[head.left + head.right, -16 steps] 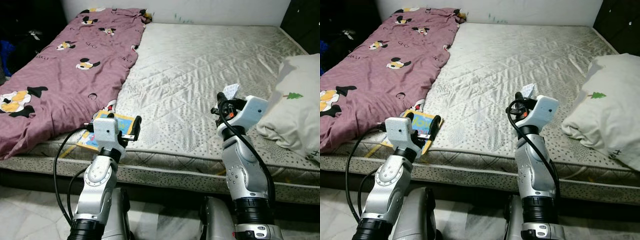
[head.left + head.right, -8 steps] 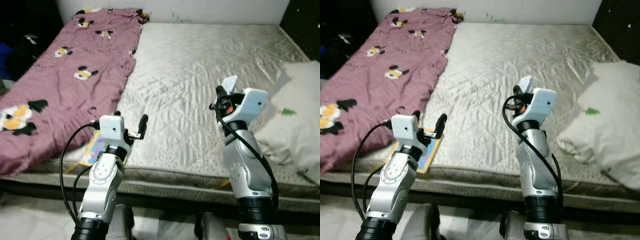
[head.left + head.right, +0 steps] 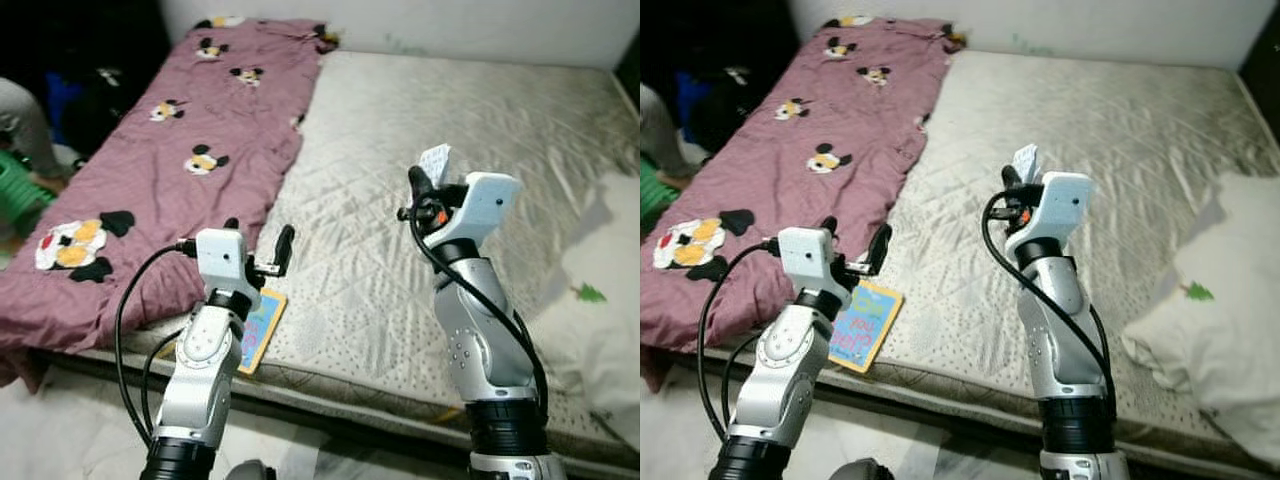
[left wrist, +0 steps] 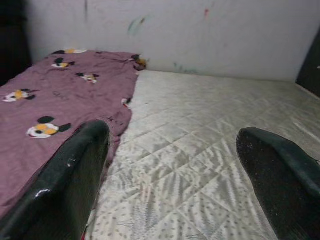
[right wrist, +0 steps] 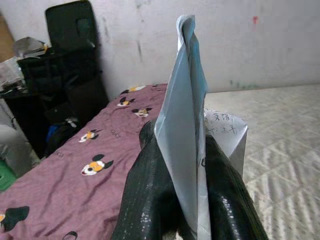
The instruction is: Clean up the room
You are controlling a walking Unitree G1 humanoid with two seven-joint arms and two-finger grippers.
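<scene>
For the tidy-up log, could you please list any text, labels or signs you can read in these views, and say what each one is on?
Folded paper held in the right gripper: dark handwritten characters, too small and blurred to read.
Booklet at the mattress edge: coloured cover lettering, too blurred to read.
Pink blanket: cartoon-mouse prints and faint marks, not legible.
Pillow: a small green tree print, no words.

A bare quilted mattress point(image 3: 480, 130) meets a marked white wall point(image 4: 200, 30); dark furniture point(image 5: 65, 75) stands beyond.
</scene>
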